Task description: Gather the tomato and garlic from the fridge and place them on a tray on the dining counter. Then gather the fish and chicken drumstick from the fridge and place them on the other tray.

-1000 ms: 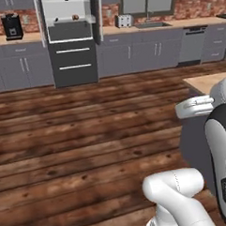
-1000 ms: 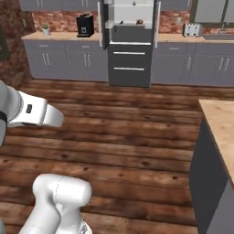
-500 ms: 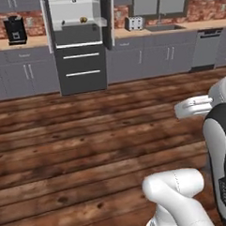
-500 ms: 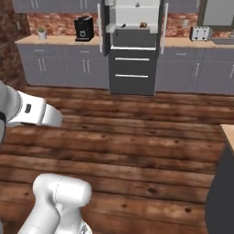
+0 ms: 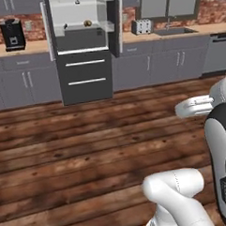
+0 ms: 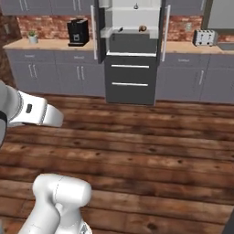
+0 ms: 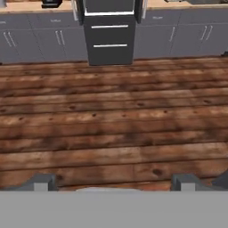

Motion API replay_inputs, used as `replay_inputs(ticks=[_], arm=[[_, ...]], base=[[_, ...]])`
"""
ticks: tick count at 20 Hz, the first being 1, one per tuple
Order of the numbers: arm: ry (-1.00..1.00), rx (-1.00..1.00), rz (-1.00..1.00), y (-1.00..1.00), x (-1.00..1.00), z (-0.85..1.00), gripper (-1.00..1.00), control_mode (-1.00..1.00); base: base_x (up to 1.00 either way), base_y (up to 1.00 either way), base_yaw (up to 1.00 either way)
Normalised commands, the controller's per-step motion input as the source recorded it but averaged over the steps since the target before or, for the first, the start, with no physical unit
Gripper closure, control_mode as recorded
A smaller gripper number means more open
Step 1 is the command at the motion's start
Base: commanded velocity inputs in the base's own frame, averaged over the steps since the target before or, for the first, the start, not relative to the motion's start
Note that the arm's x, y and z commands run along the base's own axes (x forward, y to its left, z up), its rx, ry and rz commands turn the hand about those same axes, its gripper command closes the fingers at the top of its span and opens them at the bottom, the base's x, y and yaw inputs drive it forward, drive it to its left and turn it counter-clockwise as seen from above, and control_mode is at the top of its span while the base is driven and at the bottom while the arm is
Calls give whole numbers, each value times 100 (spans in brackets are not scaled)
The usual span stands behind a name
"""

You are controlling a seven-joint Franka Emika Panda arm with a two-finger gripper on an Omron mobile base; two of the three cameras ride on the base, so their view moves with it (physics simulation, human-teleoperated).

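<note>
fridge (image 5: 83,46) between coffee maker (image 5: 13,34), toaster (image 5: 140,26)

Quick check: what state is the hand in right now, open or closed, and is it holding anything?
Hand: open, fingertips spread wide, holding nothing; bare wooden floor between them.

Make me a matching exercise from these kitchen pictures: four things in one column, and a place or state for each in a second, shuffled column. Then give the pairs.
Things:
1. fridge
2. coffee machine
3. toaster
4. gripper

Places or states:
A. on the counter to the right of the fridge
B. open, nothing between its fingertips
C. upper doors swung open
D. on the counter to the left of the fridge

Pairs: 1-C, 2-D, 3-A, 4-B
</note>
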Motion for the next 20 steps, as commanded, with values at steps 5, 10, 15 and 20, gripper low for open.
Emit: replay_inputs(ticks=[5,10,15,20], arm=[[0,0,0,0,0,0,-100,100],[0,0,0,0,0,0,-100,100],[0,0,0,0,0,0,-100,100],[0,0,0,0,0,0,-100,100]], base=[[100,0,0],[100,0,0],[100,0,0],[100,0,0]])
